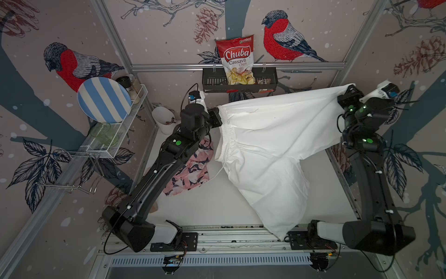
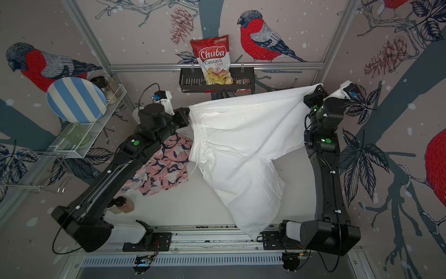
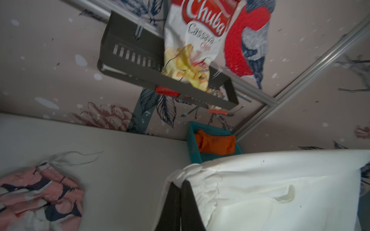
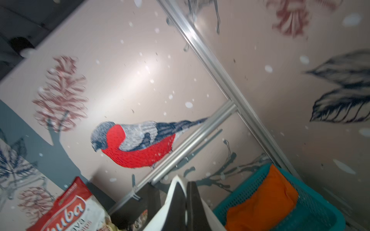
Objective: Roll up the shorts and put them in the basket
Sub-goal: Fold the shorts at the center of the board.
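Note:
The white shorts (image 1: pixel 270 145) hang stretched in the air between both grippers, one leg drooping to the front rail. My left gripper (image 1: pixel 218 116) is shut on the gathered waistband corner (image 3: pixel 187 172). My right gripper (image 1: pixel 344 93) is shut on a far corner of the white cloth (image 4: pixel 178 180). The pink shorts (image 1: pixel 190 169) with navy shapes lie crumpled on the white table under the left arm. The orange shorts (image 3: pixel 215 143) lie bundled in a teal basket (image 3: pixel 192 144) at the back corner, hidden in both top views.
A black wall shelf (image 1: pixel 210 82) holds a Chuba chips bag (image 1: pixel 237 60) behind the cloth. A wire rack (image 1: pixel 120 135) with a striped plate (image 1: pixel 103 99) hangs at left, with a white cup (image 1: pixel 164 118) beside it. Small bottles (image 2: pixel 120 205) stand near the left arm's base.

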### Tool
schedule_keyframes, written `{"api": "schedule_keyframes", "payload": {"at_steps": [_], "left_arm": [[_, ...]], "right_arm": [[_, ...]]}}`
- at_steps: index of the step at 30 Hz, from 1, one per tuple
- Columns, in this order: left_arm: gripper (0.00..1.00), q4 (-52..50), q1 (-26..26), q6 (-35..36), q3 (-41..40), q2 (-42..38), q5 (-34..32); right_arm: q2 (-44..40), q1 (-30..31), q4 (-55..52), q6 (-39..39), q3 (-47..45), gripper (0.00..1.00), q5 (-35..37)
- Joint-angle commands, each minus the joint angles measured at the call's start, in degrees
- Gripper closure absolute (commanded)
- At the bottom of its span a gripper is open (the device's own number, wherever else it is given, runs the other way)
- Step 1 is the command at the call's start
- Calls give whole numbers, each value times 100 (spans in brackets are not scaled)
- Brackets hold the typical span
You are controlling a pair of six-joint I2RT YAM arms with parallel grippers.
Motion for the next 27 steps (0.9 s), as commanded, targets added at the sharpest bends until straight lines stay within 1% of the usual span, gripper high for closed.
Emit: {"api": "schedule_keyframes", "payload": {"at_steps": [1,5,7,10,15,18,21,23,27], "left_arm": [[100,424,366,-180,-85,687,170],[100,267,702,-70,392,1860,704],[100,226,837,-15,658,2294,1017],[100,412,964,-5,864,2745,1642],[100,-64,1005,214,1544,3420,2015],[100,-253,1005,303,1555,3543,2126],[100,-475,1015,451,1404,3524,2145],[100,-552,1065,422,1144,3408,2176],[100,-535,1235,394,414,2996,2281]], "right_arm": [[395,144,586,-278,-369,100,487],[834,310,674,-147,-691,100,231],[883,367,610,-123,-800,100,125],[791,414,595,-29,-1058,100,-25],[400,515,421,101,-1633,100,-365],[86,567,320,204,-2125,100,-517],[-225,583,100,466,-2645,100,-912],[-503,644,-106,555,-2995,100,-1038],[-1153,653,-670,488,-3496,100,-962]]}}
